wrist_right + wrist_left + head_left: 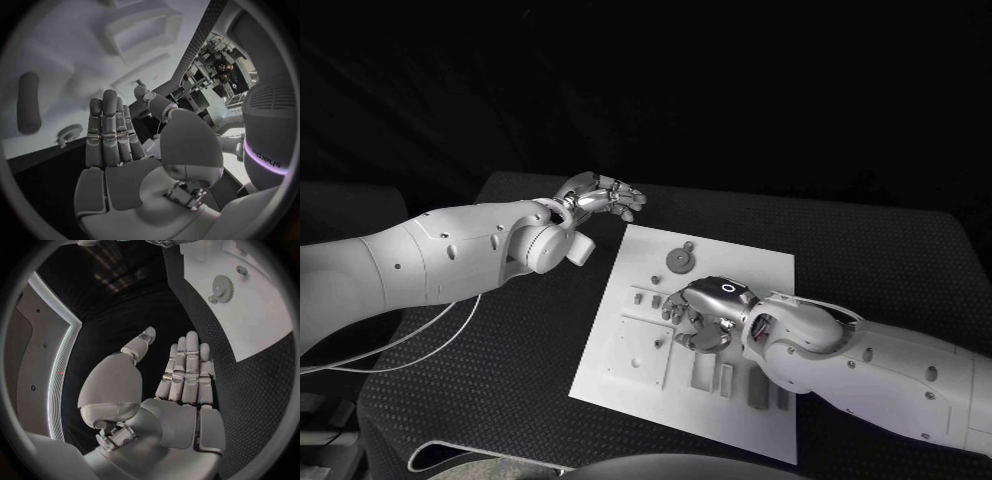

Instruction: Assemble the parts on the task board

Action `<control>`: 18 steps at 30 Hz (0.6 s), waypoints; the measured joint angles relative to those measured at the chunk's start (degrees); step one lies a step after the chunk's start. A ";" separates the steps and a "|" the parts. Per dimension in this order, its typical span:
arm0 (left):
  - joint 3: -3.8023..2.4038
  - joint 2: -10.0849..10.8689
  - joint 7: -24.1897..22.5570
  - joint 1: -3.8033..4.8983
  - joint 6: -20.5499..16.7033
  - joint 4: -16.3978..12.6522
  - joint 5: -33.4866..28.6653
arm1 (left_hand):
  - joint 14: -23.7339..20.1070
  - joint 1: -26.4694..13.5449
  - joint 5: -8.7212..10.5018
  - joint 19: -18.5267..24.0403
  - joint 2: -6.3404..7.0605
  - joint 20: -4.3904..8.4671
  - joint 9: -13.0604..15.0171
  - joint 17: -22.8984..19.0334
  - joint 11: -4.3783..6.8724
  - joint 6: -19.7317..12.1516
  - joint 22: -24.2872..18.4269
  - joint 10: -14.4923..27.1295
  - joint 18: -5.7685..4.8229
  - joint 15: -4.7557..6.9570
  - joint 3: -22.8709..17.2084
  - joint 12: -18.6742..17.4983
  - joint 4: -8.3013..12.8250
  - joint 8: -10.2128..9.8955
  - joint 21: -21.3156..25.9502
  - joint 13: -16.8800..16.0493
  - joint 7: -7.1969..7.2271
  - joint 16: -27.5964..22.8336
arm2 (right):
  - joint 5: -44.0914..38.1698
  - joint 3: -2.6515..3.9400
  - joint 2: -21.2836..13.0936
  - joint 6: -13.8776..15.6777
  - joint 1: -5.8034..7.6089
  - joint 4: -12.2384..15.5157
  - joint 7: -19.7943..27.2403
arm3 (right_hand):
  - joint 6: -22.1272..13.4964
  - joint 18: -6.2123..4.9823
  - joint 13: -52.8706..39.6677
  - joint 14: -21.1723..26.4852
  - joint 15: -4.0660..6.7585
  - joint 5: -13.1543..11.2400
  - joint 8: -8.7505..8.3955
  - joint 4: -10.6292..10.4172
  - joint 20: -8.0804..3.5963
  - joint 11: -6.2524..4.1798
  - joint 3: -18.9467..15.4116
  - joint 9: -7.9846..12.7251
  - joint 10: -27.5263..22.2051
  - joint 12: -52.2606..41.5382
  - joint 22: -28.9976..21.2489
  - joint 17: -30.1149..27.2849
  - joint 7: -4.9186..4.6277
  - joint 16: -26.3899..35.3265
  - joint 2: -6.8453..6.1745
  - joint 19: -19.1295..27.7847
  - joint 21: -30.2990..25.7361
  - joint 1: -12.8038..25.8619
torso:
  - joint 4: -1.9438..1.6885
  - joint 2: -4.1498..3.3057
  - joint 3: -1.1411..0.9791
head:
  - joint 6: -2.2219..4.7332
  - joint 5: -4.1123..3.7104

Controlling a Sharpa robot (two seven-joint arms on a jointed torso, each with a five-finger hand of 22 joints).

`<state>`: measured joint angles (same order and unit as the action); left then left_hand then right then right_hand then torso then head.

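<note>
The white task board [646, 408] lies in the middle of the black table. A grey gear [679, 258] sits near its far edge, small grey parts [646, 297] lie by its left side, and long grey pieces [756, 390] lie near its front right. My right hand [710, 315] hovers over the board's middle; in the right wrist view this hand [115, 150] has bent fingers close together and holds nothing. My left hand [600, 195] hangs off the board's far left corner, and its palm [181, 390] is flat and empty.
The board [262, 305] and gear [220, 287] lie beyond my left fingers. Beyond the right fingers, the board [69, 45] has a rectangular recess [144, 30], a long grey pin [28, 102] and the gear [70, 132]. White cables [423, 345] trail at the table's left.
</note>
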<state>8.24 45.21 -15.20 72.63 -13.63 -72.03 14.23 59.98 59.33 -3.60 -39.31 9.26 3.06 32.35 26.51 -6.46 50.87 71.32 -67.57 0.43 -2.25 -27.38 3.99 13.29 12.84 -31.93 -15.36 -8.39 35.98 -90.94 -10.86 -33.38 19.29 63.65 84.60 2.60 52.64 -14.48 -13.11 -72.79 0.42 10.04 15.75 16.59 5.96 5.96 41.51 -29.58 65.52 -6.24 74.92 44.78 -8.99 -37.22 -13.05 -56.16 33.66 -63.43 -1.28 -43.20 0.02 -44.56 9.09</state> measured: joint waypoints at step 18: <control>0.01 -0.48 -0.04 0.00 0.19 1.42 -0.01 | 0.00 0.00 0.00 0.00 0.00 0.00 0.00 0.12 0.00 0.00 0.04 0.00 0.00 0.00 0.00 0.00 0.00 0.20 0.22 0.05 0.00 0.00 | 11.15 3.53 -11.34 -4.37 5.52 5.08 0.44 | 0.43 1.26 1.83 -2.74 0.90 3.26 0.00 0.10 -3.61 -0.79 -6.11 0.32 1.19 0.00 0.03 5.94 -0.03 -14.81 1.22 -4.64 11.68 1.22 | 0.31 0.25 -0.08 | 1.69 -2.24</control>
<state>8.26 44.73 -15.24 72.63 -13.43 -70.60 14.23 59.98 59.33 -3.60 -39.31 9.26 3.06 32.35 26.62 -6.46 50.87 71.36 -67.57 0.43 -2.25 -27.38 3.99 13.29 13.04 -31.71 -15.31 -8.39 35.98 -79.79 -7.33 -44.71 14.92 69.16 89.68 3.04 53.07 -13.22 -11.28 -75.53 1.33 13.30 15.75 16.70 2.34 5.17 35.40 -29.26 66.71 -6.24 74.95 50.72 -9.02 -52.03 -11.83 -60.80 45.34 -62.21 -0.97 -42.95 -0.06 -42.87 6.85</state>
